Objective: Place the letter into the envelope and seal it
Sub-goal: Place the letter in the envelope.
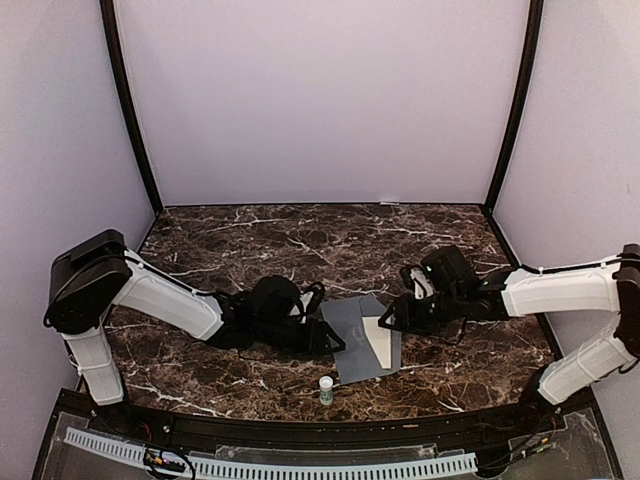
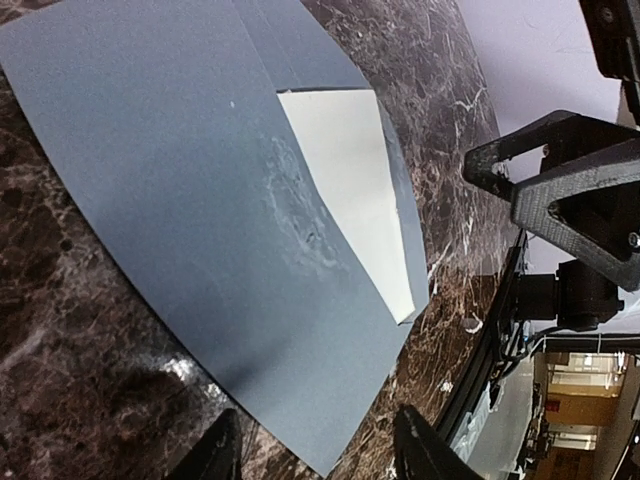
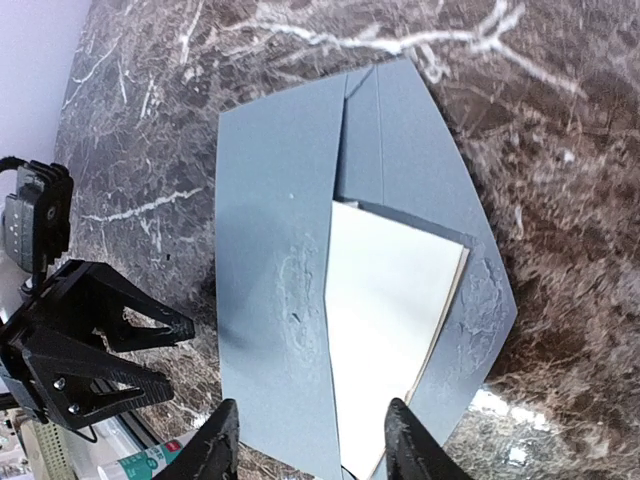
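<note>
Pale lilac walls [image 1: 320, 100] close the dark marbled worktop [image 1: 250, 235] on three sides. The left arm [image 1: 165, 298] comes in low from 9 o'clock and the right arm [image 1: 560, 288] from 3 o'clock. The envelope [image 1: 350, 350] lies flat between them, toward 6 o'clock from the centre, with the cream letter [image 1: 378, 342] showing at its open side. The left tool [image 2: 320, 460] and right tool [image 3: 305, 455] are both spread above its edges, pinching nothing. A small white tube [image 1: 326, 388] stands at its 7 o'clock.

Envelope [image 1: 352, 322] flat on table [image 1: 250, 240], between my left gripper [image 3: 178, 352] and right gripper [image 2: 492, 180]. Letter [image 3: 390, 340] in envelope, part showing. Tube [image 1: 326, 388] before envelope.
</note>
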`<action>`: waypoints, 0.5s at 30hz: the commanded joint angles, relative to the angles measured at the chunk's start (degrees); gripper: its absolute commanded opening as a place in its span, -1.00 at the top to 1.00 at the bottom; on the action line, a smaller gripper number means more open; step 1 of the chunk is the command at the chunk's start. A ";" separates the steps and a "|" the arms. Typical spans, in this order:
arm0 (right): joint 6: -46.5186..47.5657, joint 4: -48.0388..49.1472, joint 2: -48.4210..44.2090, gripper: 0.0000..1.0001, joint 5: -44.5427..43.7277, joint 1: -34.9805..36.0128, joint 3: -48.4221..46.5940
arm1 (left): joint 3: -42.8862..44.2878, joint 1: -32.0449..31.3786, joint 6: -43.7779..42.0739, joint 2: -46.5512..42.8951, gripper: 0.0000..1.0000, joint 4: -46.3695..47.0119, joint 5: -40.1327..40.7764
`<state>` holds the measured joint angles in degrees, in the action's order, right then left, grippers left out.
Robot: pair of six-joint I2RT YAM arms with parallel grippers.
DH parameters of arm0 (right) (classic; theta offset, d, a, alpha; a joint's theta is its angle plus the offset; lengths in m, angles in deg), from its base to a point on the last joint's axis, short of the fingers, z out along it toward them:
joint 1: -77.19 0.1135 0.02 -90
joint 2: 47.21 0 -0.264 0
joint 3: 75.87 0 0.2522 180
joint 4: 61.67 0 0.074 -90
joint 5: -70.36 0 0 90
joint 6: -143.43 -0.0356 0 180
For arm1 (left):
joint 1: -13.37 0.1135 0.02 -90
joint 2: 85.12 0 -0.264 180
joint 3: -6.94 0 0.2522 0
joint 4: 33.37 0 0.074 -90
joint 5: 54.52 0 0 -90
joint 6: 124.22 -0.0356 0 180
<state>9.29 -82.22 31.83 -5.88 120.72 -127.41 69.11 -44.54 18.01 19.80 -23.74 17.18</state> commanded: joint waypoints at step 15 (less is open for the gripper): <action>3.11 -5.47 6.19 -0.07 -7.30 1.98 -6.66 | 4.70 1.59 -1.40 1.29 -0.10 -6.71 4.81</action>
<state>11.50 -88.14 35.59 -10.93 121.88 -131.28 72.34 -43.34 17.24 19.74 -28.85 21.44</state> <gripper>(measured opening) 0.549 0.552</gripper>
